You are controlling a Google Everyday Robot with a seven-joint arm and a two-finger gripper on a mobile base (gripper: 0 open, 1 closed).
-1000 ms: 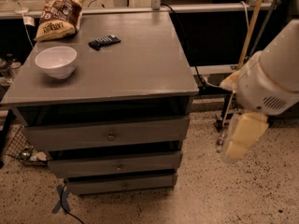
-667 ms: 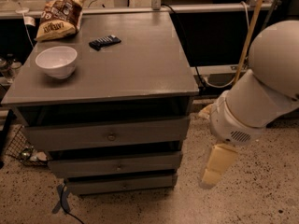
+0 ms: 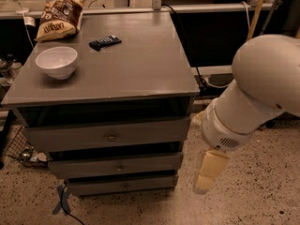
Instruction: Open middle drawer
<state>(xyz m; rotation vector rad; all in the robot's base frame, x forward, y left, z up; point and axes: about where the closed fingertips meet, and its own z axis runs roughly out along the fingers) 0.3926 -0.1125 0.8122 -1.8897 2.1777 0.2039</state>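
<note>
The grey cabinet (image 3: 117,78) has three drawer fronts stacked below its top. The middle drawer (image 3: 140,164) is the medium-height front with a small round knob (image 3: 120,168) at its centre, and it looks pushed in. The taller top drawer (image 3: 70,137) with a larger knob sits above it. The slim bottom drawer (image 3: 93,187) sits below it. My gripper (image 3: 205,181) hangs down from the big white arm (image 3: 253,97). It is to the right of the cabinet, at about the height of the middle and bottom drawers, and is not touching them.
On the cabinet top stand a white bowl (image 3: 56,61), a chip bag (image 3: 58,18) and a small black remote-like thing (image 3: 105,42). A wire basket (image 3: 21,149) and cables lie on the speckled floor at the left. A dark shelf unit stands behind at the right.
My arm has swung left and down towards the cabinet's right side. The gripper has dropped from beside the top drawer to the height of the lower drawers. The drawers have not moved.
</note>
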